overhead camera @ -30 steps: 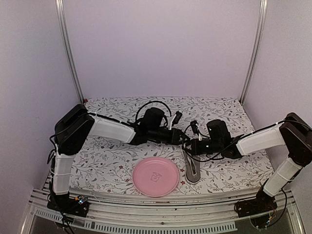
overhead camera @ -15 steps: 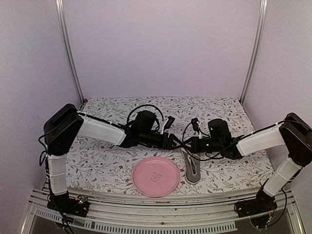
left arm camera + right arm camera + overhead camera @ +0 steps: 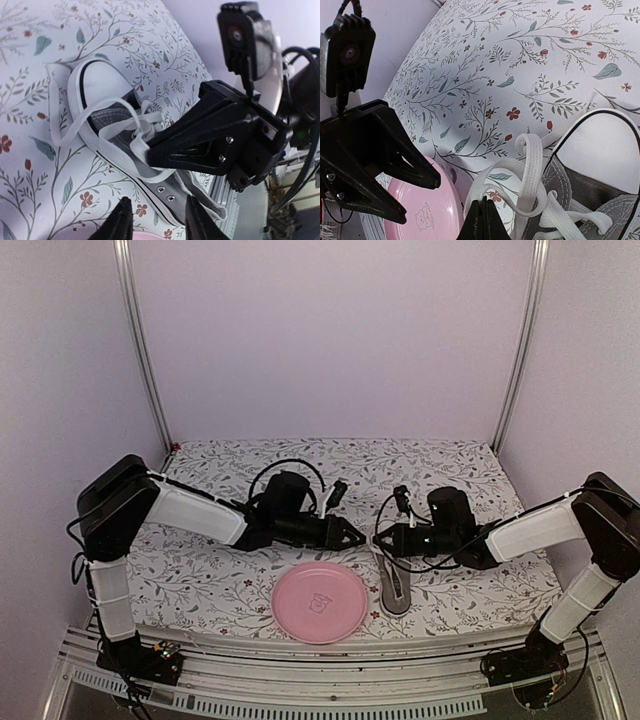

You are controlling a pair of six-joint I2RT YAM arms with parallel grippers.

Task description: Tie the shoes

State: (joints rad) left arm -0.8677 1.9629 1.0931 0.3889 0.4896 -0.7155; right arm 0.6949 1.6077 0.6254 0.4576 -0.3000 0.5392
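Where floral tablecloth (image 3: 220, 580) meets lilac walls (image 3: 330, 340), pink plate (image 3: 320, 602), grey sneaker (image 3: 395, 590).

Grey sneaker (image 3: 396, 592), white laces (image 3: 529, 167) untied

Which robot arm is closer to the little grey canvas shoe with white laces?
Right. The right gripper has its jaws shut on a white lace of the grey canvas shoe. The left gripper hangs open just beside the shoe, apart from it.

left end effector (image 3: 355, 535): fingers apart | right end effector (image 3: 379, 538): fingers pressed together | arms reach inward, tips close
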